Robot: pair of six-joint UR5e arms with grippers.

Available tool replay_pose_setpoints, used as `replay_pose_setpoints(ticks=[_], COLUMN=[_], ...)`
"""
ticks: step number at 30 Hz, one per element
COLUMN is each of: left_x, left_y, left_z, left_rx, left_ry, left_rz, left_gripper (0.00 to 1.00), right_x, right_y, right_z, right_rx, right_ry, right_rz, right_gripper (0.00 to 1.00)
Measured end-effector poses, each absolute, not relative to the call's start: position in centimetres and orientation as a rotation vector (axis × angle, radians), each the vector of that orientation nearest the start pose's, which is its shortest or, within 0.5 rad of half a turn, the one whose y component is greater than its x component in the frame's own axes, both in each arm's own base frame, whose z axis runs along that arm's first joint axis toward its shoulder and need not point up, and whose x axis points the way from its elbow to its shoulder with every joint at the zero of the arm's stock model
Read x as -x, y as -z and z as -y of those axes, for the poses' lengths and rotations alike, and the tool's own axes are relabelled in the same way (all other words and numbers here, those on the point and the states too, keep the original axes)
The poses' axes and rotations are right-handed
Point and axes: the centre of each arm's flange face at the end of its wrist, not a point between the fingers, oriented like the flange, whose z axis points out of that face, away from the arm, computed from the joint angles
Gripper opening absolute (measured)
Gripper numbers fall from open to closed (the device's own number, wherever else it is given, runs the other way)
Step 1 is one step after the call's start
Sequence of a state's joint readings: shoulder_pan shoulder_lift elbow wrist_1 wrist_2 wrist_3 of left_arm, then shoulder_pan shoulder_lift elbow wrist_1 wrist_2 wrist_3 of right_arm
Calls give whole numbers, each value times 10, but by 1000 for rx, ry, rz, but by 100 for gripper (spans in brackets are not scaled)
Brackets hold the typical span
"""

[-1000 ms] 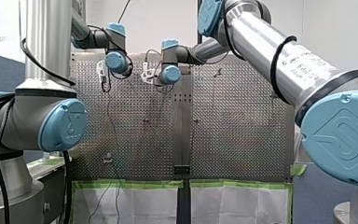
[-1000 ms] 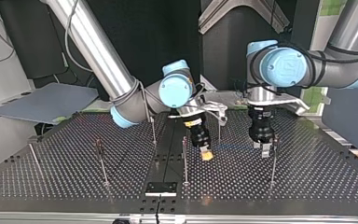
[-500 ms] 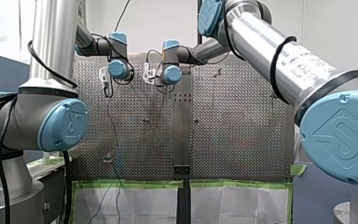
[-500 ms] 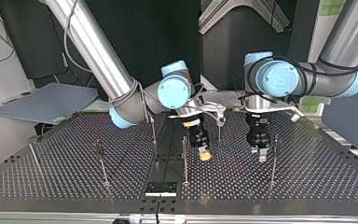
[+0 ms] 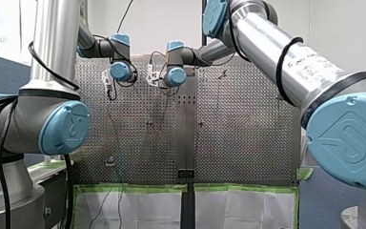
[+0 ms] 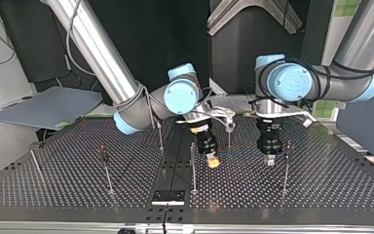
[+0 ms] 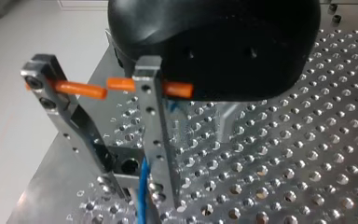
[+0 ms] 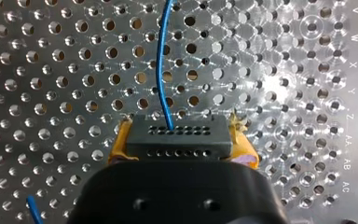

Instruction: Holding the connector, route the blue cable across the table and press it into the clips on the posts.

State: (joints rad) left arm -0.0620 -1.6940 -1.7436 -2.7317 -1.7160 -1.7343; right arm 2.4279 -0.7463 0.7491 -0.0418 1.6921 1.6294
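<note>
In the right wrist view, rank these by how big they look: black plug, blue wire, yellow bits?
Largest: black connector.
Then blue cable and yellow pads: unsure; the cable is long but thin, the pads mostly hidden.

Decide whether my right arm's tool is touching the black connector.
Touching. The right wrist view shows the connector gripped between the right tool's yellow pads.

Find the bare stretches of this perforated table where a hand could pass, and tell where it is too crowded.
Free: the perforated metal table at the top view's right, beyond the thin metal post; also the stretch between the leftmost post and the next. Crowded: the middle, where the thin blue cable runs between both arms' jaws.
</note>
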Motion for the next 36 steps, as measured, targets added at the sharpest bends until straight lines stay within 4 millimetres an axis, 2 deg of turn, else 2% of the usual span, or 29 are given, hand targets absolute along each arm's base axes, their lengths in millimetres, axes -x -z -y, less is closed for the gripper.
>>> replay_pose_setpoints(ticks=[5,13,25,36], left_x=[-526,-515,-496,-477], left_y=[-379,-358,-321,-286], left_z=[149,152,157,161], left_rx=[212,213,206,217], left_ry=[60,33,38,64], left_rz=[-1458,-1500,-1516,-1518], left_gripper=[0,0,0,0], right_x=[-689,-685,-671,-660], right_y=[-351,-337,-287,-241], right_z=[436,435,429,411], right_rx=[-1690,-1717,-1826,-1928], right_ry=[-1792,-1763,-1651,-1554], right_rz=[814,823,857,873], right_gripper=[0,0,0,0])
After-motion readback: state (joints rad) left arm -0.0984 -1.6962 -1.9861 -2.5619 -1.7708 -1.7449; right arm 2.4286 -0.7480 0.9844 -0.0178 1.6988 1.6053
